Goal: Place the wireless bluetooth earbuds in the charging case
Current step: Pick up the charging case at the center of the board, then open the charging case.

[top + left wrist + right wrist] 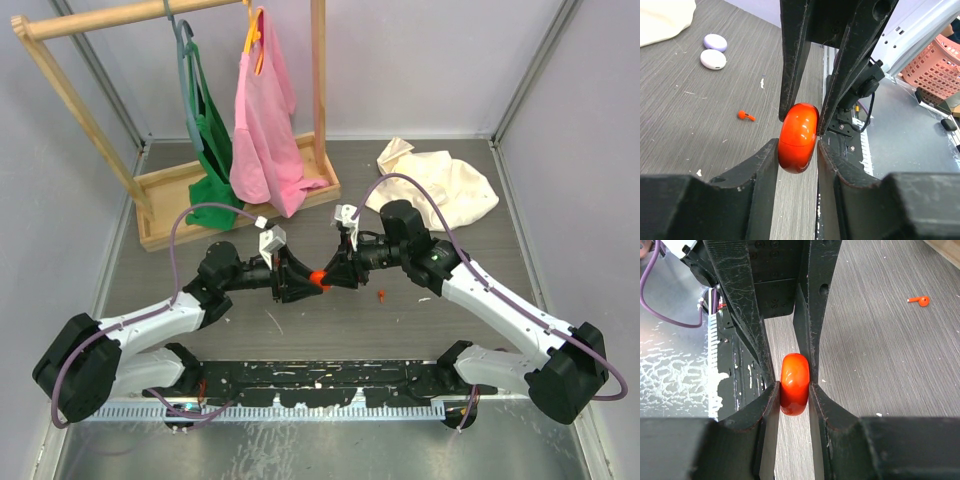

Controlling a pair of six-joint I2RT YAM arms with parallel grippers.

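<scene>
My left tool (798, 147) and right tool (794, 390) both clench the red case (318, 278); I see a red earbud (381, 294) on the table (300, 335) at its three o'clock.

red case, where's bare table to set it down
Free: the table strip between the red case and the arm bases; also between the cream cloth and the right arm. Crowded: beside the red earbud and by the clothes rack.
</scene>
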